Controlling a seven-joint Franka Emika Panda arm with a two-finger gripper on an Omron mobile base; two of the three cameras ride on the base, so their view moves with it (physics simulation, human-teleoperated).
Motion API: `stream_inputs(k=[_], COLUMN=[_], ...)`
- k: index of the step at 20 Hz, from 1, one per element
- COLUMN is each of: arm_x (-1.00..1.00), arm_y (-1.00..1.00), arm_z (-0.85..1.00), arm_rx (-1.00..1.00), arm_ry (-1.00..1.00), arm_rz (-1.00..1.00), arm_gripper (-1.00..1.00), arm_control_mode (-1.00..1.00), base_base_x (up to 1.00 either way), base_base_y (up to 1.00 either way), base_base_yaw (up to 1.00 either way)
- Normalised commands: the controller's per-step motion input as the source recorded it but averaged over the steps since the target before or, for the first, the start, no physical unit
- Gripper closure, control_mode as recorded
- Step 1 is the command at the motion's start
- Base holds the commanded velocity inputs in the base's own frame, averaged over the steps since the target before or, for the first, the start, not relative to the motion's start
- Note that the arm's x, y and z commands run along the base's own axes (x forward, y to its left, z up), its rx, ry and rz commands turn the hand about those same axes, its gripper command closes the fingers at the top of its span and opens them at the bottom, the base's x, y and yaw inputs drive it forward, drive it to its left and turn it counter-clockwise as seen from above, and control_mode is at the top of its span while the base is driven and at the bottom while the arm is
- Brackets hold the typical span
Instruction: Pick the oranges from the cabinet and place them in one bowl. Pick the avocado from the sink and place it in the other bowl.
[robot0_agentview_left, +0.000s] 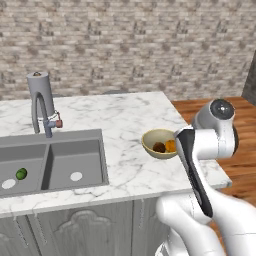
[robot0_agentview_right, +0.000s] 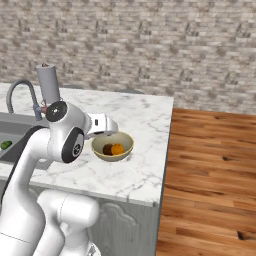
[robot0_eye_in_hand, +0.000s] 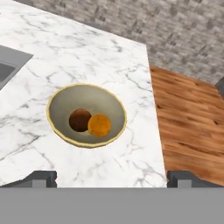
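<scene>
Open gripper above the filled pale bowl, nothing held.

The avocado (robot0_agentview_left: 21, 173) lies in the sink (robot0_agentview_left: 75, 150) at far left, near a drain hole. On the marble counter (robot0_agentview_left: 125, 120), both oranges (robot0_eye_in_hand: 91, 123) sit touching in the yellow-beige bowl (robot0_eye_in_hand: 59, 103). The gripper (robot0_eye_in_hand: 112, 179) hangs over it, fingers spread wide and empty, arm folded. The bowl is near the counter's right edge; wooden floor (robot0_agentview_right: 210, 170) lies beyond.

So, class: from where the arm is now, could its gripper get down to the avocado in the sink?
Probably yes: the avocado lies uncovered in the open sink, nothing over it, and the gripper is open and empty above the counter.
</scene>
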Motion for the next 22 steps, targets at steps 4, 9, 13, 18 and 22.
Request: stream_inputs(k=[4, 9, 13, 18, 22], arm_x=[-0.18, -0.18, -0.17, -0.17, -0.18], arm_y=[0.03, 0.06, 0.06, 0.09, 0.14], arm_z=[0.17, 0.15, 0.14, 0.04, 0.00], arm_rx=[0.00, 0.00, 0.00, 0.01, 0.06], arm_ry=[0.05, 0.03, 0.03, 0.00, 0.00], arm_rz=[0.00, 0.00, 0.00, 0.00, 0.00], arm_gripper=[-1.00, -1.00, -1.00, -1.00, -1.00], arm_control_mode=[-1.00, -1.00, -1.00, -1.00, -1.00], base_base_x=[0.00, 0.00, 0.00, 0.00, 0.00], base_base_y=[0.00, 0.00, 0.00, 0.00, 0.00], base_base_yaw=[0.00, 0.00, 0.00, 0.00, 0.00])
